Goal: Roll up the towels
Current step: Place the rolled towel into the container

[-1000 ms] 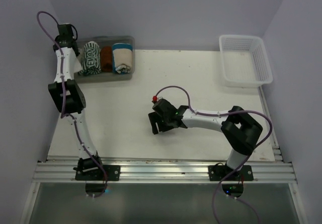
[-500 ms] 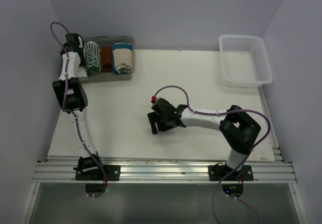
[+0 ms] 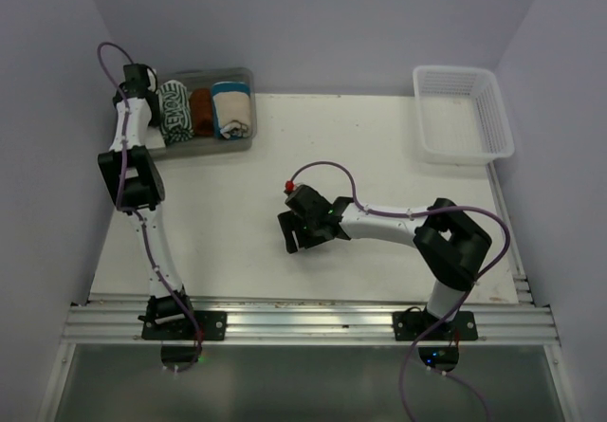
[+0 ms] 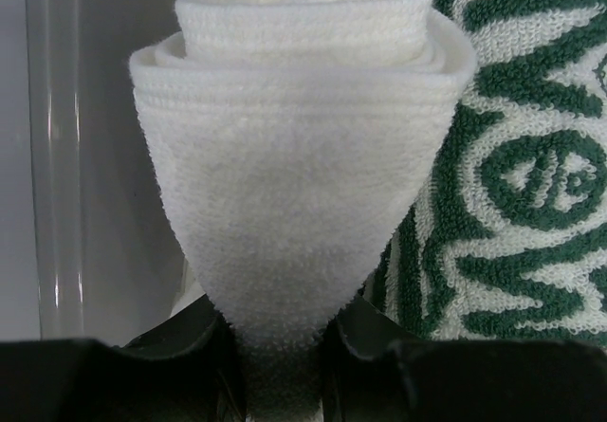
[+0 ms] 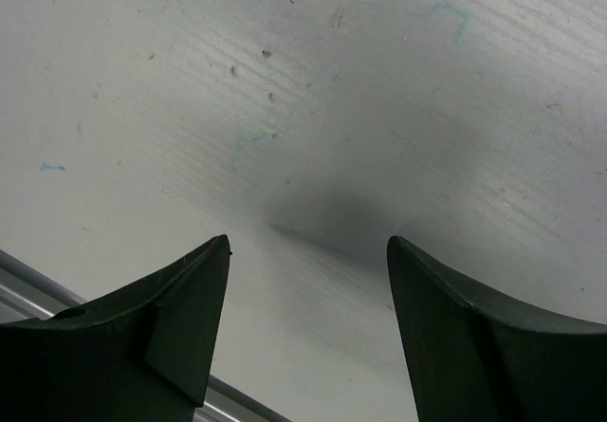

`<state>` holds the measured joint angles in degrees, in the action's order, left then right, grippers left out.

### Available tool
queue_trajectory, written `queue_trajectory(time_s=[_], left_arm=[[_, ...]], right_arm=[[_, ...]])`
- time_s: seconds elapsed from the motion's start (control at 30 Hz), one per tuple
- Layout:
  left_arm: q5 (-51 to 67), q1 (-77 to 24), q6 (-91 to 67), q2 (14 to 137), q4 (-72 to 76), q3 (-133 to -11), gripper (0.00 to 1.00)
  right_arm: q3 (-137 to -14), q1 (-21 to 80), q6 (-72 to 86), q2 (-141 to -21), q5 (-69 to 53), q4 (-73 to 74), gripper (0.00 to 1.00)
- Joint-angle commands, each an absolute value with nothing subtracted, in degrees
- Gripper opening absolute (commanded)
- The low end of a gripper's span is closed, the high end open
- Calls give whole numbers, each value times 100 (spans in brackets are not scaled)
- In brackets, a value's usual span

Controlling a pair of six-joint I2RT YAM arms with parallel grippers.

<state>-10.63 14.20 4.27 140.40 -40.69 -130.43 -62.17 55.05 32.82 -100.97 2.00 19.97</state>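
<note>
White towel [image 4: 294, 185] — pinched in left claw [image 4: 283, 351]

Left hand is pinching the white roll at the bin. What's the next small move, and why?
Probably lower the white towel into the clear bin and release. The left hand grips the finished roll right beside the green-and-white towel, with the bin's wall on its other side.

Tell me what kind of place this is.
Probably a robotics lab test cell: two arms bolted to a metal rail at a white table, plain walls close around it, and a clear bin of rolled towels.
</note>
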Motion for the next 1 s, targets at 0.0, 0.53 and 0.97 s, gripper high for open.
queue_trajectory(time_s=[0.0, 0.53, 0.97], left_arm=[[-993, 1433, 756, 14387, -4201, -13500, 5], [-1099, 1468, 668, 14432, -3815, -13360, 62], [-721, 1468, 325, 13142, -3586, -13167, 77]], right_arm=[[-6486, 5476, 3147, -10107, 202, 2109, 71], [-6653, 5476, 3138, -10204, 255, 2232, 70], [-6574, 5511, 3164, -9985, 386, 2215, 70]])
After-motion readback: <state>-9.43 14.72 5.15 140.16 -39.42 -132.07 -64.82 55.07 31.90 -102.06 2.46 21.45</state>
